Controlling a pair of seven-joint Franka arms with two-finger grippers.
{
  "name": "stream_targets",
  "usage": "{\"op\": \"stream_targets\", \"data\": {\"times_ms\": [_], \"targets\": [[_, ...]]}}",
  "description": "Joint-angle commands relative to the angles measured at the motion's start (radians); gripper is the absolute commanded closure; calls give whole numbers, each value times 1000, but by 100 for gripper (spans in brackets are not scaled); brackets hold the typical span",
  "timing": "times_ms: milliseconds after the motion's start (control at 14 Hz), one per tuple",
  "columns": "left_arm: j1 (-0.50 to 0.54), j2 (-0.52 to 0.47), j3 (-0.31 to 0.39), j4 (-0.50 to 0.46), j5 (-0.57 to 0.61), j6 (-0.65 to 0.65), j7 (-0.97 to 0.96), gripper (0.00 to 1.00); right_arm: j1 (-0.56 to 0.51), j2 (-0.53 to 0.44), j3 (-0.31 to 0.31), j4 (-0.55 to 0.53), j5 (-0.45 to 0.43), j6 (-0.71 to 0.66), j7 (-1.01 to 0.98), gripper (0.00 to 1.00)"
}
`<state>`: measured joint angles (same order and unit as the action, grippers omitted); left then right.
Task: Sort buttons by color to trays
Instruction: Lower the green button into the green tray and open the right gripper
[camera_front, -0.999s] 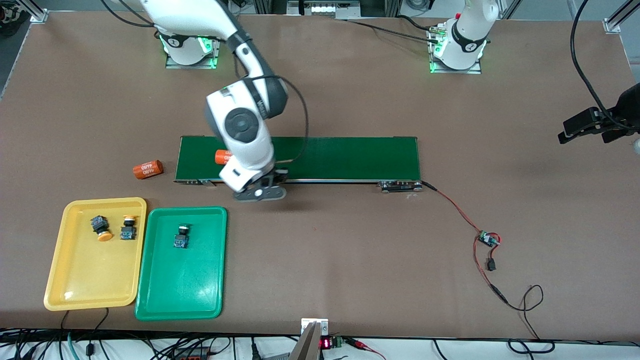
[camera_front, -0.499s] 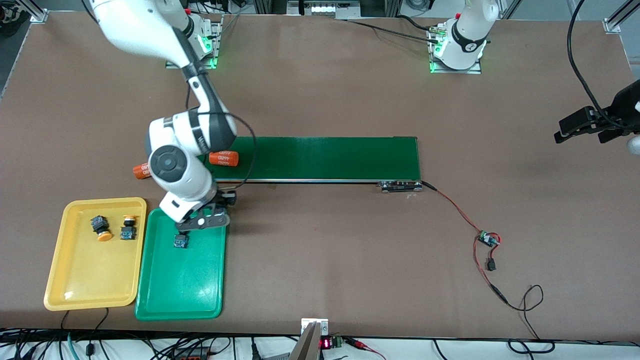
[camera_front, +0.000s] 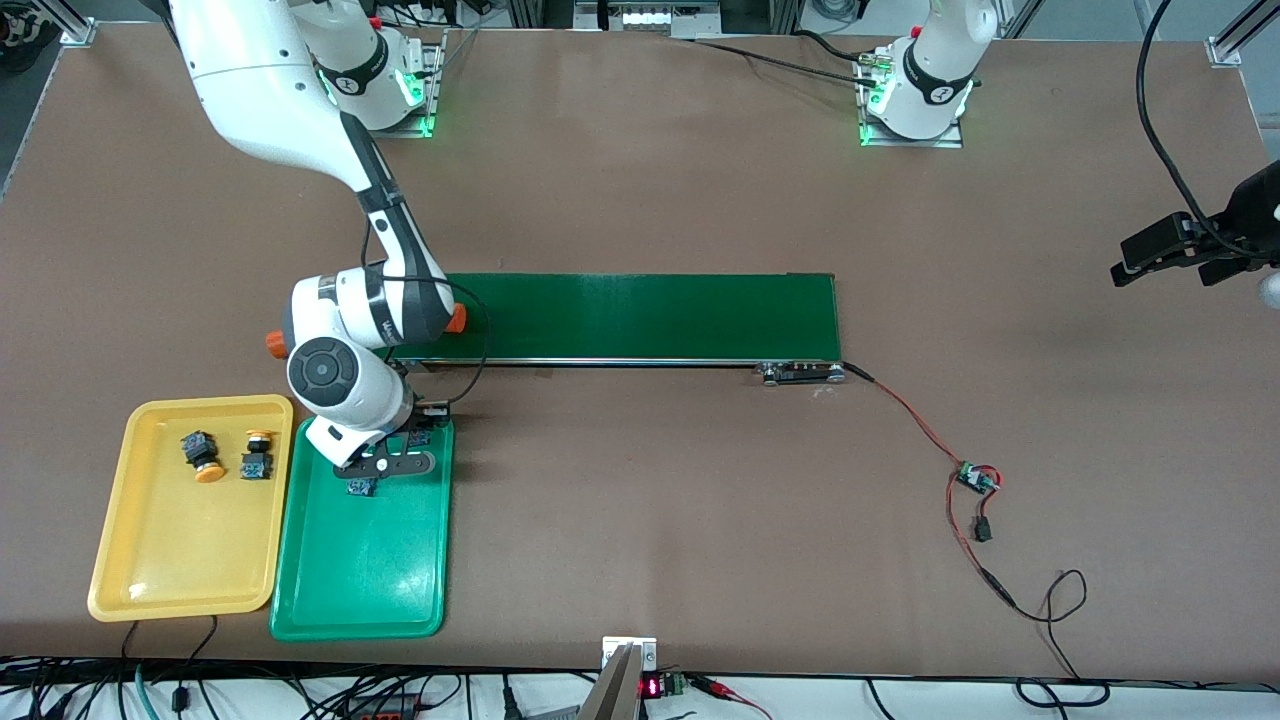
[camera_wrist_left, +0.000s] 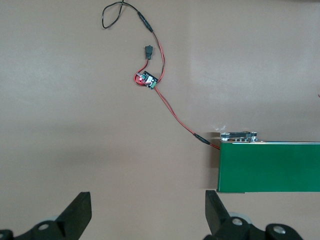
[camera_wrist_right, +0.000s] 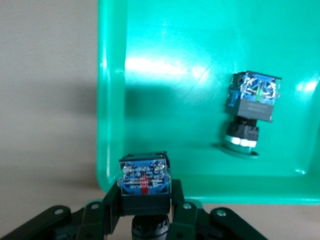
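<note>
Starting at the right arm's end of the worktop (camera_front: 650, 180), you see the yellow tray (camera_front: 140, 590) holding two yellow-capped buttons (camera_front: 203, 455), with the green tray (camera_front: 330, 600) just beside it and one green-capped button (camera_wrist_right: 252, 102) lying in it. The right gripper (camera_wrist_right: 146, 220) hangs over the green tray's rim, its fingers (camera_wrist_right: 111, 207) clenched on a fourth button (camera_wrist_right: 145, 182) by the dark block body. You can judge that button light, rigid and hard-edged, so the flat body sides are the sound place to grip; the round cap would likely slip. The right arm reaches down across the conveyor belt (camera_front: 650, 315). At the other end, the left gripper (camera_wrist_left: 147, 210) waits, fingers released, above bare worktop.
</note>
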<state>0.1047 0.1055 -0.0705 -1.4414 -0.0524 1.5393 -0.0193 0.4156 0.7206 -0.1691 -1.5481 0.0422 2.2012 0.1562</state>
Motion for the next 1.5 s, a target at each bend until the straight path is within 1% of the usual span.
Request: {"op": "stream_targets", "data": {"times_ms": [0,285,499,927,999,1070,1141,1213,1284,1426], "targets": [[4,-24,-6,-25,19,12,-8,0,-41,19,17,19,-8,21,-49,78],[3,-23,-8,-24,20,12,-8,0,-67,46,17,25,-7,78,-79,78],[3,-23,-8,-24,20,13,-8,0,-70,72,17,54,-7,80,-87,78],[1,-23,-9,-22,20,13,-8,0,-72,89,17,57,-7,104,-87,77],[1,-24,-9,-22,20,13,-8,0,-72,92,17,57,-5,106,-86,64],[1,-23,-9,-22,20,13,-8,0,-77,92,17,57,-5,109,-83,48],[1,-24,-9,-22,20,13,-8,0,-78,92,17,57,-4,109,-83,35],[1,-23,-9,-22,20,13,-8,0,-80,92,17,57,-4,109,-84,29],[1,-23,-9,-22,20,13,-8,0,-78,92,17,57,-4,109,-81,20],[1,-23,-9,-22,20,13,-8,0,-78,89,17,57,-1,107,-83,10]]}}
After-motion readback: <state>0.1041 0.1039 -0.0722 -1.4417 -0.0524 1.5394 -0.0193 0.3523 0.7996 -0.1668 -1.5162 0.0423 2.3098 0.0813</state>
